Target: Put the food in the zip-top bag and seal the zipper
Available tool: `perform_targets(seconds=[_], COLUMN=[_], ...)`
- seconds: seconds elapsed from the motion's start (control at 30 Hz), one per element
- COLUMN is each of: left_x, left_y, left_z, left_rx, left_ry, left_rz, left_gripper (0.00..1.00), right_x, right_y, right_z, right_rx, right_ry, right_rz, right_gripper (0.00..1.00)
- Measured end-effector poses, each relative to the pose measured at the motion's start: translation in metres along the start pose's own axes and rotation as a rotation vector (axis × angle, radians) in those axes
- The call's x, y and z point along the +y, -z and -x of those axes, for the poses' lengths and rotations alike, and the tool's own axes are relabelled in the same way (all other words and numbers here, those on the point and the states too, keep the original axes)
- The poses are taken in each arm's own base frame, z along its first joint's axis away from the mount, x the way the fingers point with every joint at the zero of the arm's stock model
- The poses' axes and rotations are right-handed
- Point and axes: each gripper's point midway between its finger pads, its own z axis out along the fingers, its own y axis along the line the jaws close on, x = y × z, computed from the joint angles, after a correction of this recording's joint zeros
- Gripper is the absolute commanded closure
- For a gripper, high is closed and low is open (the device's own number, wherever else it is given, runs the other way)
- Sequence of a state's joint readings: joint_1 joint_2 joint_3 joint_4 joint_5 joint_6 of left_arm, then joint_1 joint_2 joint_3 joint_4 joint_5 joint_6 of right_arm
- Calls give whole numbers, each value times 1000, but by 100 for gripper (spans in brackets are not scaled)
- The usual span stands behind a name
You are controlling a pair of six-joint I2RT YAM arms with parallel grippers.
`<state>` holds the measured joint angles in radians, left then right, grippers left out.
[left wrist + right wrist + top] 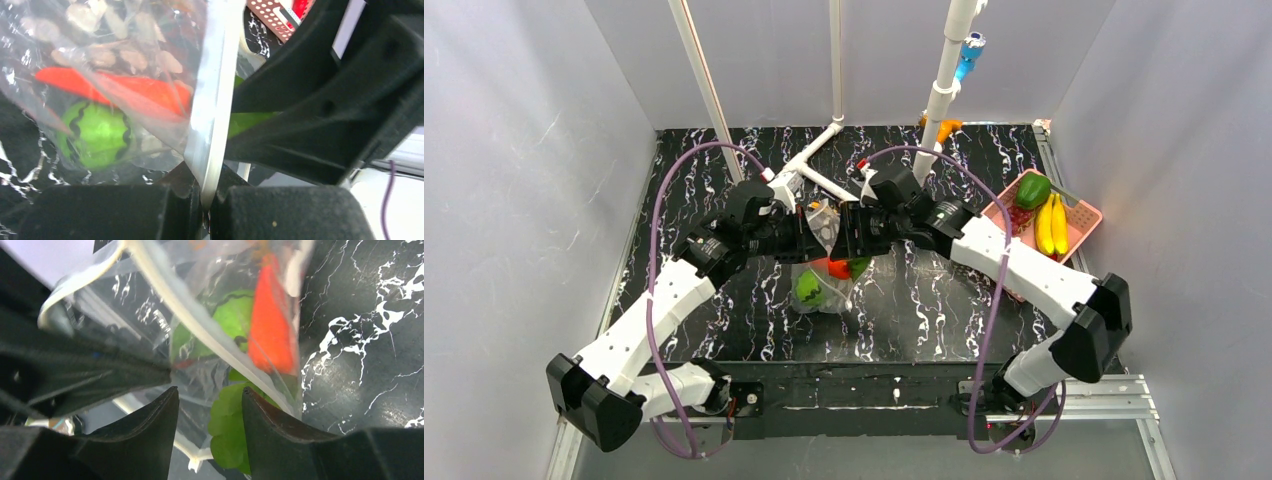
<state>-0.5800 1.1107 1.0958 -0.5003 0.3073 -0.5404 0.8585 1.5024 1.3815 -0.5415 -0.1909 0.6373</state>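
Observation:
The zip-top bag (824,225) hangs between my two grippers above the table's middle. It holds a green round food (809,290) and an orange-red carrot (837,268). My left gripper (809,237) is shut on the zipper (215,110); its fingers (207,192) pinch the strip, with the carrot (125,87) and striped green ball (97,135) behind the film. My right gripper (849,240) is open (210,395). Bag film and the carrot's green leafy top (227,435) lie between its fingers, the green piece against the right one. The zipper (200,325) runs across above.
A pink basket (1092,215) at the right holds a green pepper (1032,190), two bananas (1052,225) and grapes (1021,215). A white pipe frame (809,165) and upright pipe (944,90) stand behind the bag. An orange tool (944,127) lies at the back.

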Motion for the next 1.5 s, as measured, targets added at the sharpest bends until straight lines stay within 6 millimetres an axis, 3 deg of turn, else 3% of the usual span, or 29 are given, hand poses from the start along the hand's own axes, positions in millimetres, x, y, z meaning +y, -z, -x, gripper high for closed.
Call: perform_targets(seconds=[0.1, 0.27, 0.43, 0.57, 0.7, 0.83, 0.93, 0.97, 1.23, 1.33, 1.5], left_x=[-6, -15, -18, -15, -12, -9, -7, -7, 3, 8, 10], left_y=[1, 2, 2, -2, -5, -6, -6, -7, -11, -13, -9], left_z=[-3, -11, -17, -22, -26, -29, -31, -32, -45, -49, -49], left_rx=[19, 63, 89, 101, 114, 123, 129, 131, 155, 153, 122], left_ry=[74, 166, 223, 264, 289, 295, 297, 297, 308, 317, 337], left_rz=[-17, -49, -58, -52, -40, -26, -21, -20, 3, 20, 28], left_gripper=[100, 100, 100, 100, 100, 100, 100, 100, 100, 100, 100], right_x=[4, -6, -27, -44, -49, -57, -68, -69, -58, -41, -5], right_y=[15, 19, 9, -6, -15, -18, -19, -20, -11, 3, 34], right_z=[-10, -32, -41, -58, -82, -90, -91, -91, -85, -64, -14], right_rx=[33, 124, 174, 213, 262, 272, 268, 267, 202, 98, -85], right_ry=[65, 240, 349, 406, 484, 532, 544, 546, 449, 368, 279], right_rz=[28, 32, -59, -117, -157, -202, -234, -238, -233, -228, -223], right_gripper=[42, 41, 42, 45, 65, 72, 97, 99, 99, 99, 99])
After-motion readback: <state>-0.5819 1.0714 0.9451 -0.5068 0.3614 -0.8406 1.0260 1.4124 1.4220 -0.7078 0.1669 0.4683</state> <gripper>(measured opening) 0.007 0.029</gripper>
